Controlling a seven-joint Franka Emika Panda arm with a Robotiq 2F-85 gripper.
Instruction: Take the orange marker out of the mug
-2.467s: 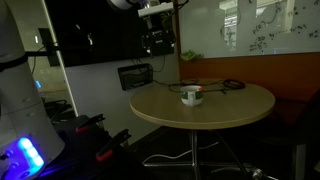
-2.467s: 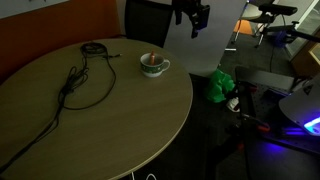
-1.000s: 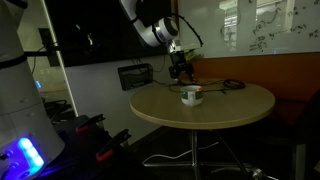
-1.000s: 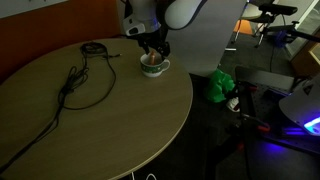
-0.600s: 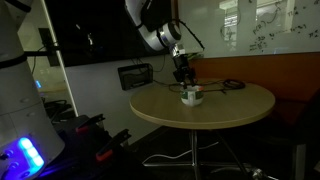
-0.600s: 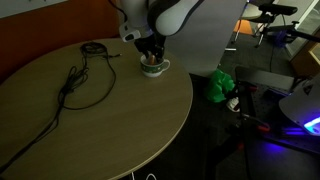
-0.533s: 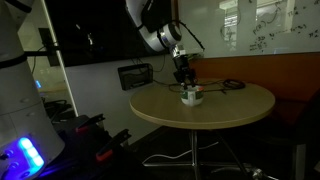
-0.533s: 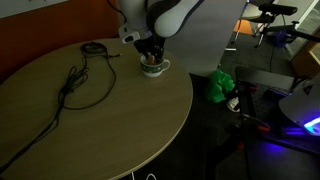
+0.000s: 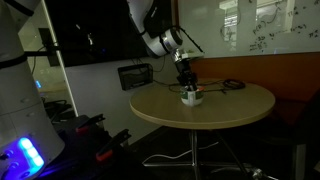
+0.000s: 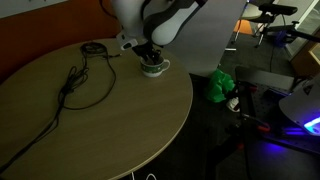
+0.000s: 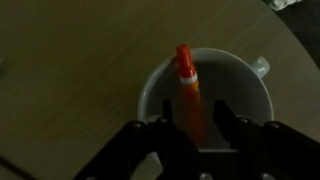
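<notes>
End effector [image 11: 193, 130] sits low over the mug [image 11: 150, 90], fingers apart and straddling the orange marker [image 11: 185, 85], not pinching it yet; the placement looks set so that closing would catch the shaft. The marker leans inside the mug with its tip against the rim and its lower end hidden between the fingers; it is a thin, smooth plastic cylinder, probably slippery. The mug is round, glossy white and ceramic-looking with a small side handle, standing near the edge of the matte wood-tone round tabletop [image 10: 60, 130], with the black cable [image 10: 80, 80] well apart.
</notes>
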